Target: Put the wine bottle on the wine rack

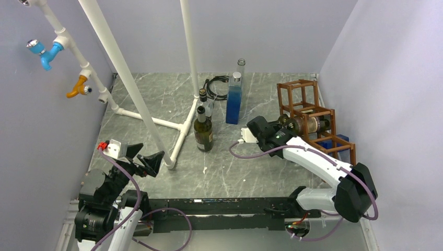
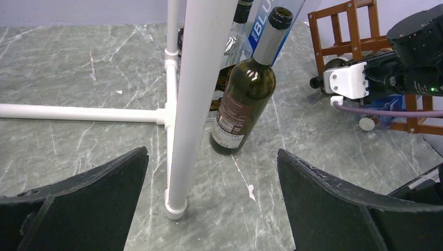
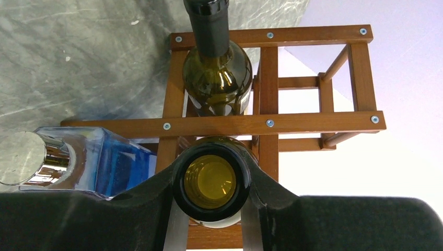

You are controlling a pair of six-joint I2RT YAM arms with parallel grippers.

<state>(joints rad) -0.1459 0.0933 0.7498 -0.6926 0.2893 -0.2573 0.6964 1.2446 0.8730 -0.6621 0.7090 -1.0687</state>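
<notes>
The reddish-brown wine rack (image 1: 319, 111) stands at the back right. My right gripper (image 3: 211, 170) is shut on the neck of a green wine bottle (image 3: 211, 183), whose open mouth faces the camera; its body runs into a rack (image 3: 271, 123) cell and is mostly hidden. In the top view the right gripper (image 1: 281, 128) sits at the rack's left face, by a lying bottle (image 1: 309, 124). A second wine bottle (image 3: 217, 73) lies in a neighbouring cell. Another wine bottle (image 1: 203, 132) stands upright mid-table. My left gripper (image 1: 149, 155) is open, near left, holding nothing.
A white pipe frame (image 1: 156, 123) crosses the left half; one post (image 2: 196, 104) stands just ahead of my left gripper (image 2: 211, 154), the upright bottle (image 2: 245, 99) behind it. A blue bottle (image 3: 83, 164) lies in the rack. A tall blue bottle (image 1: 233, 99) and a clear one (image 1: 241, 67) stand behind.
</notes>
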